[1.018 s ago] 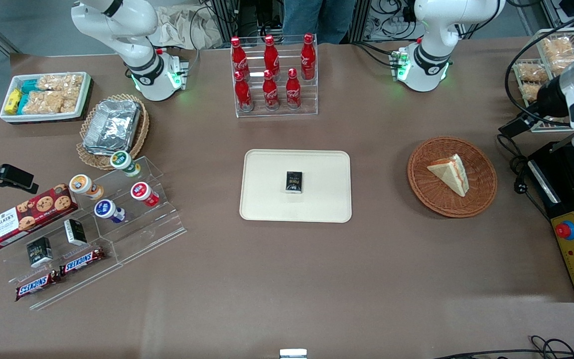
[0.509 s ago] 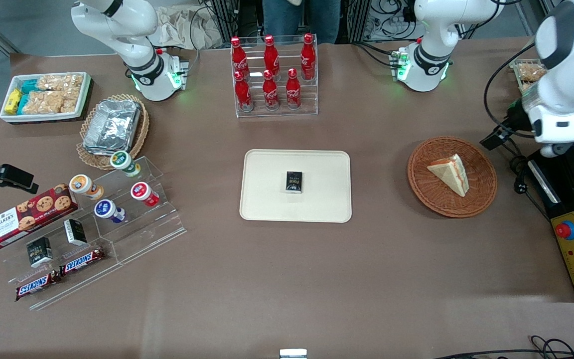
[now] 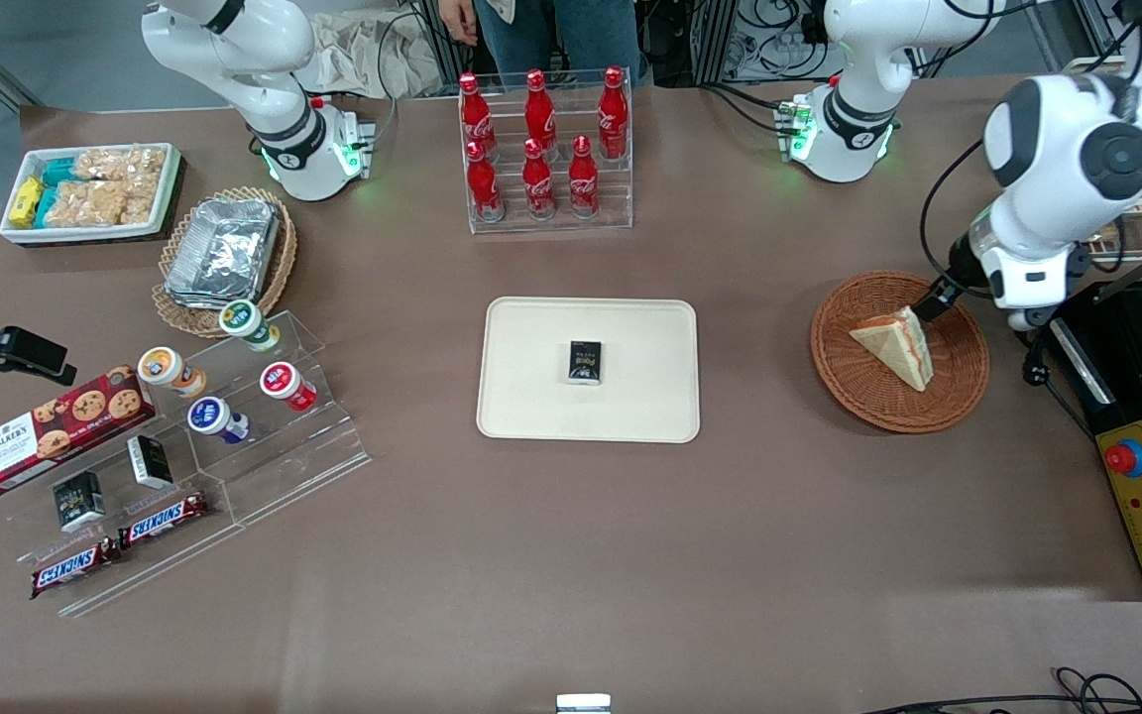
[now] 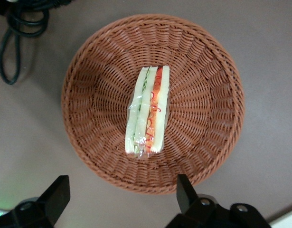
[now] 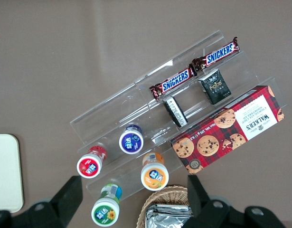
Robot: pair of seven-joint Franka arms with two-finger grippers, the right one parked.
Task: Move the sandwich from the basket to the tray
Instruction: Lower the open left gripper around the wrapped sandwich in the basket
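Front view shows the sandwich lying in the basket, its filling edge toward the working arm's end of the table. Left wrist view, looking down, has the sandwich on its edge near the middle of the basket, with bare weave all round it out to the rim. The gripper hangs above the basket, fingers spread wide, one fingertip outside the rim and the other over it; nothing is held between them. In the front view the gripper sits over the basket's rim that is farther from the camera, just beside the sandwich's tip. The tray lies at the table's centre, well apart from the basket, with one small dark box in its middle and bare cream surface around that. Open brown table runs between tray and basket
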